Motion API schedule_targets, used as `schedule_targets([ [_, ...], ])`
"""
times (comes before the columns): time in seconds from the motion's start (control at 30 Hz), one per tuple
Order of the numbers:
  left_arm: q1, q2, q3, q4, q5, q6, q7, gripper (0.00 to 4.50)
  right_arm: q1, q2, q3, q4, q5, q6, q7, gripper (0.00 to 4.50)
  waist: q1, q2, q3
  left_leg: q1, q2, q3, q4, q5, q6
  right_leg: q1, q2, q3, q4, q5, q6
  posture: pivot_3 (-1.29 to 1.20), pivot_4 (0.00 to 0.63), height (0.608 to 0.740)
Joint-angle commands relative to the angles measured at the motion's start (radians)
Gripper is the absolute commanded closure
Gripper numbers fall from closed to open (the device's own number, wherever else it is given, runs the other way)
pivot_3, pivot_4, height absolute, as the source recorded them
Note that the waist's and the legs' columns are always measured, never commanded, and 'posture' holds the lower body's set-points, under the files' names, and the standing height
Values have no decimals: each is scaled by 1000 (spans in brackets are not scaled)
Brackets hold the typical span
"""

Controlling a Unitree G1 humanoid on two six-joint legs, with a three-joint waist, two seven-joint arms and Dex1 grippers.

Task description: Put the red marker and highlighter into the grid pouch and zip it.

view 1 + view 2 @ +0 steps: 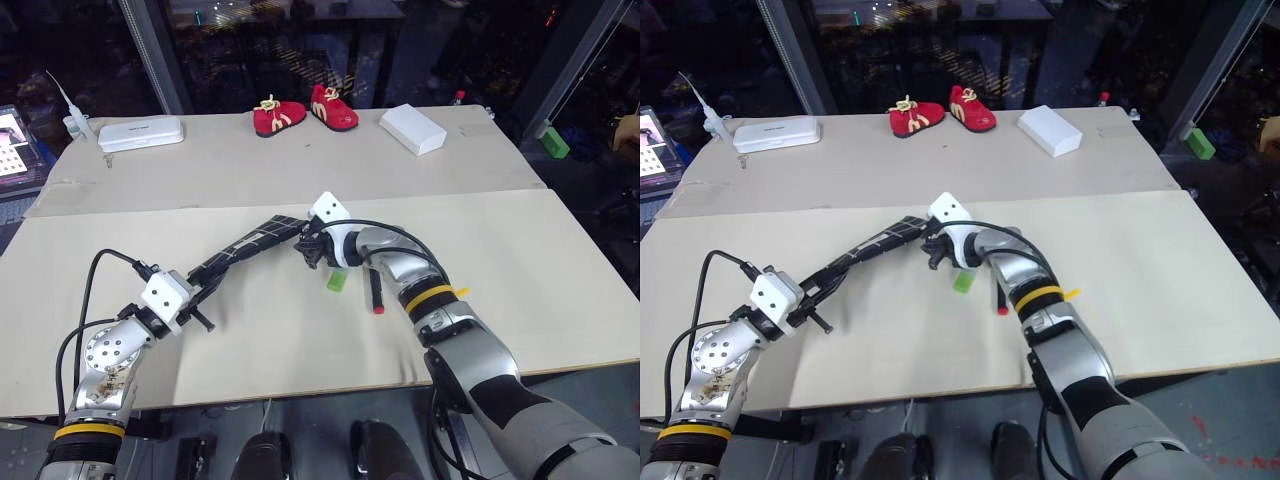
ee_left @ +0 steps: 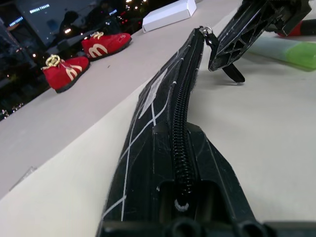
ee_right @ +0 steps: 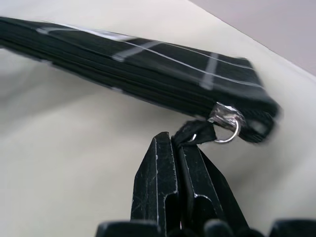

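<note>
The grid pouch [image 1: 250, 245], black with thin white lines, hangs stretched edge-up just above the table between my two grippers. My left gripper [image 1: 203, 292] is shut on its near end, and the fingers [image 2: 213, 163] clamp it on both sides of the zipper. At the far end my right gripper [image 3: 174, 140] is shut on the black zipper pull [image 3: 199, 132], beside the slider's silver ring. The light-green highlighter [image 1: 337, 280] and the red marker [image 1: 377, 291] lie on the table just right of the right gripper, outside the pouch.
At the table's far side stand a pair of small red shoes [image 1: 300, 112], a white box [image 1: 413, 128] and a white case [image 1: 140, 132]. The near board's front edge [image 1: 300, 385] runs close to my arms. A green block [image 1: 555, 143] sits beyond the right corner.
</note>
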Motion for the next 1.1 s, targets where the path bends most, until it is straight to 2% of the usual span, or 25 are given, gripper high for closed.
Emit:
schedule_targets([
  [0.03,-22,-6,11,1,6,-22,-11,4500,-14,24,35,-84,-13,-20,30,4475,1,0,0,0,0,0,0,0,0,0,0,0,0,0,0,0,150,740],
  [0.2,-33,-11,8,11,7,-24,-21,4500,-19,38,51,-123,-13,1,45,4475,1,0,0,0,0,0,0,0,0,0,0,0,0,0,0,0,150,740],
  [0.3,-59,-19,-2,28,10,-23,-33,4500,4,29,101,-210,-8,19,132,4475,2,0,0,0,0,0,0,0,0,0,0,0,0,0,0,0,150,740],
  [0.5,-94,-35,-10,51,16,-24,-53,4500,26,30,163,-255,-35,40,156,4475,1,0,0,0,0,0,0,0,0,0,0,0,0,0,0,0,150,740],
  [0.63,-99,-40,-8,52,17,-23,-64,4500,11,36,139,-222,-36,42,122,4475,2,0,0,0,0,0,0,0,0,0,0,0,1,0,0,0,150,740],
  [0.9,-109,-50,-7,50,20,-15,-67,4500,8,82,130,-258,3,77,147,4475,1,0,0,0,0,0,0,0,0,0,0,0,0,0,0,0,150,740],
  [0.97,-108,-55,-7,45,20,-13,-64,4500,-4,87,105,-215,1,65,122,3832,2,0,0,0,0,0,0,0,0,0,0,0,0,0,0,0,150,740],
  [1.0,-105,-56,-6,42,21,-12,-62,4500,-5,81,95,-213,9,68,133,3723,2,0,0,0,0,0,0,0,0,0,0,0,0,0,0,0,150,740],
  [1.1,-90,-60,-3,26,22,-12,-59,4500,19,21,97,-286,24,92,198,2574,4,0,0,0,0,0,0,0,0,0,0,0,0,0,0,0,150,740],
])
